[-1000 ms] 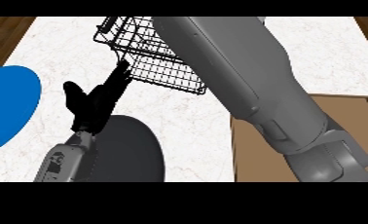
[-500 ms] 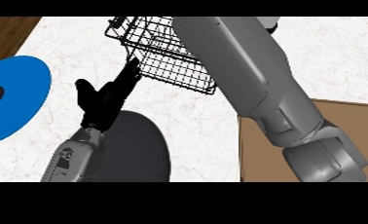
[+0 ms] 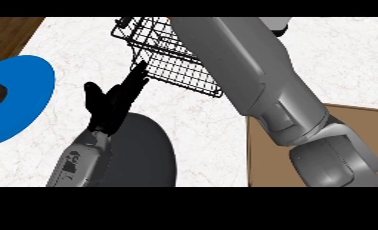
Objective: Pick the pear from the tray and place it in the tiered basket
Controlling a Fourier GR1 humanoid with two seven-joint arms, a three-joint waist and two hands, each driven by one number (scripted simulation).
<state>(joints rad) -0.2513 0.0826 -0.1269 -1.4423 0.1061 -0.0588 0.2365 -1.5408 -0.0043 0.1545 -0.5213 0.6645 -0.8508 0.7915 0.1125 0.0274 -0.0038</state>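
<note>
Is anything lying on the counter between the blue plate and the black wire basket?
Only bare white marble counter between the blue plate and black wire basket, head view; the left hand's fingertips near the basket.

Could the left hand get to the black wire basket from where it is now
Probably yes. The left hand is open, its fingers pointing up beside the black wire basket, with only bare white marble counter between them and nothing blocking.
</note>
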